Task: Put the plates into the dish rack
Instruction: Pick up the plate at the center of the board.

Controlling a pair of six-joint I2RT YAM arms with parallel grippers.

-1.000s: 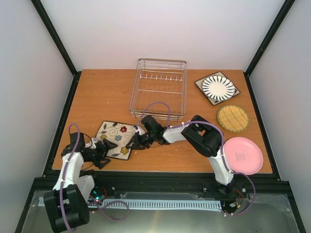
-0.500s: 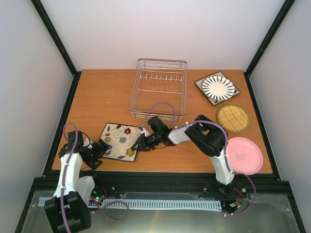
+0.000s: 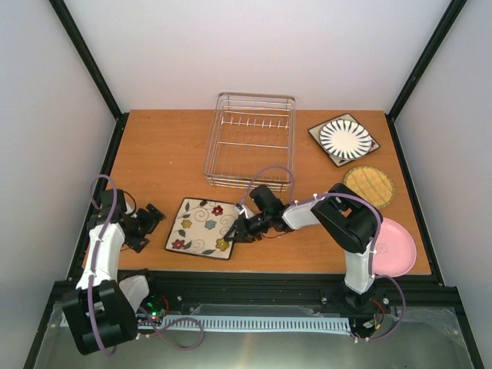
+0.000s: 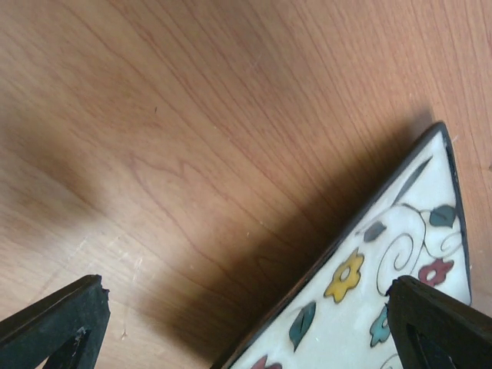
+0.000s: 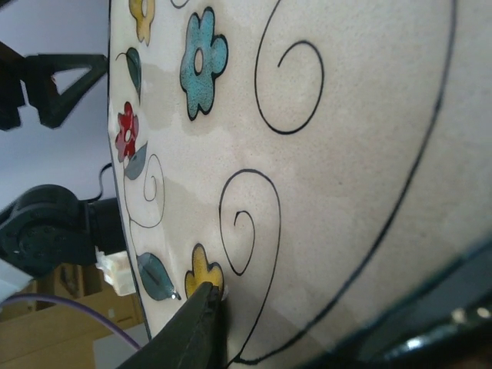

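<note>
The square white floral plate with a dark rim sits at the table's front, left of centre. My right gripper is shut on its right edge. One finger presses on the painted face and the other is hidden under the plate. In the left wrist view the plate's corner throws a broad shadow on the wood. My left gripper stands open to the left of the plate, apart from it, with nothing between its fingers. The silver wire dish rack stands behind, with no plate in it.
A round striped plate lies on a square plate at the back right, with a round tan woven plate in front of it. A round pink plate lies at the front right, partly hidden behind my right arm. The table's front edge runs close below the floral plate.
My right gripper has carried the floral plate to the right. My left arm has drawn back to the left, away from the plate's left edge, its jaws open throughout.
</note>
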